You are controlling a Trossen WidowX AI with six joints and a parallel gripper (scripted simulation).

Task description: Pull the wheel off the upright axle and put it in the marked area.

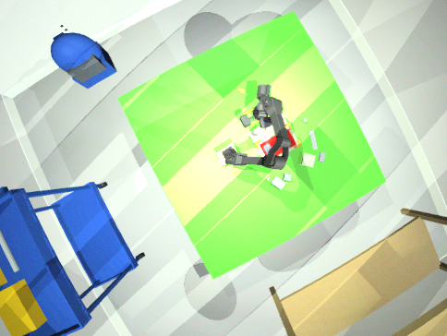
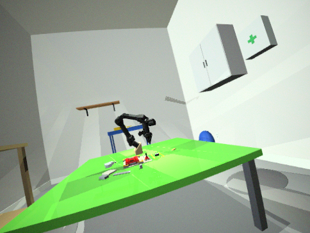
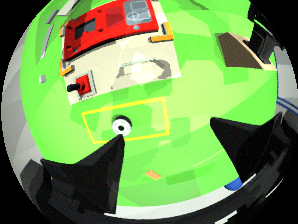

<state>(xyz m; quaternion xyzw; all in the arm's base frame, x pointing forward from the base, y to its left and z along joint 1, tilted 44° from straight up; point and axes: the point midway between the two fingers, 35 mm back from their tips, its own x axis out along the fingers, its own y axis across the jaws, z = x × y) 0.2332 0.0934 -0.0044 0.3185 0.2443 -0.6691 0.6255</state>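
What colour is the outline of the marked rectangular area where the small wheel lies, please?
Yellow, clearest in the wrist view: thin yellow outline around the small white wheel.
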